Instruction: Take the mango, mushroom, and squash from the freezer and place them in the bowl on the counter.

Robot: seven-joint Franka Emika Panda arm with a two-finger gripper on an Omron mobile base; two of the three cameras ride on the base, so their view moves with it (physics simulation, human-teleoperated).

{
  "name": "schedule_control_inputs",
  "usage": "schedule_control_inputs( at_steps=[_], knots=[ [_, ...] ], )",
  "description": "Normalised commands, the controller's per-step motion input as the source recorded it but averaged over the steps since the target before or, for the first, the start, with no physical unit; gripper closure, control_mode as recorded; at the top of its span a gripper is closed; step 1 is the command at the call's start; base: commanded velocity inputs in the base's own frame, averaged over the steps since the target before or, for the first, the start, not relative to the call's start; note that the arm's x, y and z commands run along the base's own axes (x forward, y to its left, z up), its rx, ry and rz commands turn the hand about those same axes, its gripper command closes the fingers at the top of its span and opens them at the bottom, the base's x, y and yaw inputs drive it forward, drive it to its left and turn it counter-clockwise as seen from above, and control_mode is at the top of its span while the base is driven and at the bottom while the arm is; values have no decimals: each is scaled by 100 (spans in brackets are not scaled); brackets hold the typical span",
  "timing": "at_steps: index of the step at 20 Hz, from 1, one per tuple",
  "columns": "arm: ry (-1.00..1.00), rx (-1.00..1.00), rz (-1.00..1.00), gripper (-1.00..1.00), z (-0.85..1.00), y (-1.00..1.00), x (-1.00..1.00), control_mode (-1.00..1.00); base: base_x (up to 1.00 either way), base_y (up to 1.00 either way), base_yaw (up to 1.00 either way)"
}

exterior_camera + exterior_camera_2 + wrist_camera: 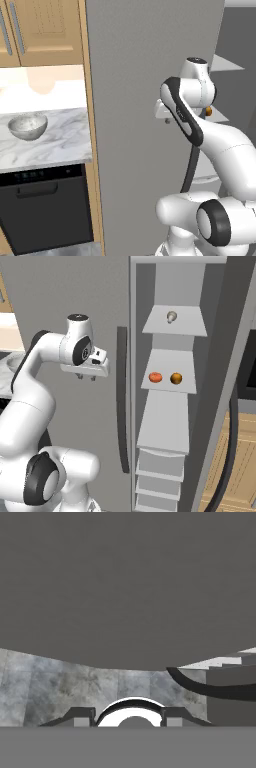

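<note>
Tall plain grey freezer (100,301), its door swung open at the right, taken as landmark. Along the edge of its closed grey front runs a long dark grey vertical handle (121,401). Inside, pale grey shelves (165,421) step downward: on the uppermost visible shelf sits the tiny mushroom (171,317) with tan-brown cap and pale stem; on the shelf below lie a round red-orange fruit (155,377) and, just beside it to the right, a round orange fruit (176,378); which of these is the mango or the squash cannot be told. The closed grey front of the freezer stands between the gripper and the open compartment. To the left of the freezer, the white marble surface (65,135) with grey veins carries the round silvery-grey marbled bowl (28,126), over a black under-counter appliance (45,210); light wood wall cabinets (42,30) hang above.

The white arm rises from the base, bends at the elbow and brings its wrist level before the freezer's closed front, left of the handle. The gripper (86,376) points downward, apart from the shelves and from the handle. The jaws stand open, with nothing between them and touching nothing.
</note>
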Motion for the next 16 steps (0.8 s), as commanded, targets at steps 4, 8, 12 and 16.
schedule_control_inputs(
  at_steps=[4, 8, 12, 16],
  knots=[
    [0, 0, 0, -100, 0, 0, 0, 100, 0, 0, 0],
    [0, 0, 0, -100, 0, 0, 0, 100, 0, 0, 1],
    [0, 0, 0, -100, 0, 0, 0, 100, 0, -20, 0],
    [0, 0, 0, -100, 0, 0, 0, 100, 0, -32, 0]
  ],
)
